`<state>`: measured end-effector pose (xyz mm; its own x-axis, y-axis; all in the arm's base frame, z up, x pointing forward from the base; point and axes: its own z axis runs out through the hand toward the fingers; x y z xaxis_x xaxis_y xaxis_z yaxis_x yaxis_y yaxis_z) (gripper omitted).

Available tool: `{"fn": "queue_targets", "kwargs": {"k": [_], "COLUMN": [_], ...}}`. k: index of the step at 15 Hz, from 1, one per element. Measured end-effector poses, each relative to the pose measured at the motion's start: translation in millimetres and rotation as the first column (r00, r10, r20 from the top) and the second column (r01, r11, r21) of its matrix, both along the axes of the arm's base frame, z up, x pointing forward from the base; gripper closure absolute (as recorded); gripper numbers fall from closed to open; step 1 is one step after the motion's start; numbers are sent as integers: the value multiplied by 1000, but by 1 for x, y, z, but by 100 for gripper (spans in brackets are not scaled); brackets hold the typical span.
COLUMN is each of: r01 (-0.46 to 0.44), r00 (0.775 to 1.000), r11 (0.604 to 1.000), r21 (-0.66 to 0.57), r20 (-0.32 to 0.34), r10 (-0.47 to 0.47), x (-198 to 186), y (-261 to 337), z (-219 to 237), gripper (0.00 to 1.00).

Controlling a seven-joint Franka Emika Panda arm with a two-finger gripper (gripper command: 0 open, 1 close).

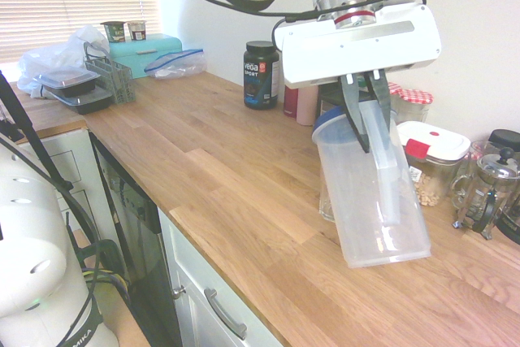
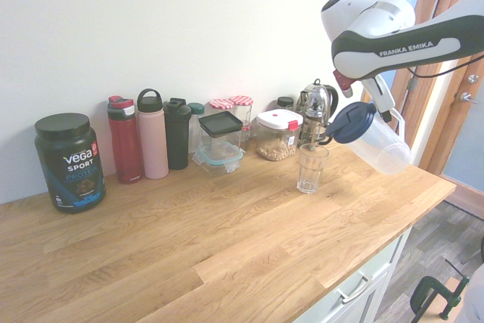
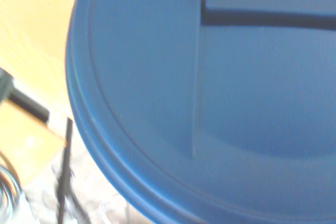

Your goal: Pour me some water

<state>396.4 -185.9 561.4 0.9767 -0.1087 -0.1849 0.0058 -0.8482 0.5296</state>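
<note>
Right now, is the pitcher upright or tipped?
Tipped. The pitcher, held off the counter in shut jaws, leans with its blue lid toward the glass.

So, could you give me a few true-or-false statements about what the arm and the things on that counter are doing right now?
1. The gripper holds a clear jug by its handle. True.
2. The jug stands upright on the counter. False: it is lifted and tilted, its blue lid leaning towards the glass.
3. The glass stands on the counter near the jug's lid. True.
4. The lid is red. False: it is blue, and it fills the wrist view.
5. The black tub sits right beside the glass. False: it stands apart at the far end of the row along the wall, past the bottles.
</note>
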Motion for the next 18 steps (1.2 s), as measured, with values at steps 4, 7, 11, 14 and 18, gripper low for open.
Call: {"fn": "queue_targets", "kwargs": {"k": [4, 7, 11, 14, 18], "r01": [89, 124, 89, 55, 140], "r00": [984, 956, 900, 877, 854], "r11": [975, 927, 857, 818, 792], "r21": [205, 354, 508, 572, 594], "r20": [136, 207, 328, 364, 332], "r10": [-118, -208, -288, -314, -400], "x": [-64, -95, -122, -140, -199], "y": [-57, -67, -81, -82, -26], "z": [25, 14, 1, -6, 5], "gripper": [100, 100, 100, 100, 100]}}
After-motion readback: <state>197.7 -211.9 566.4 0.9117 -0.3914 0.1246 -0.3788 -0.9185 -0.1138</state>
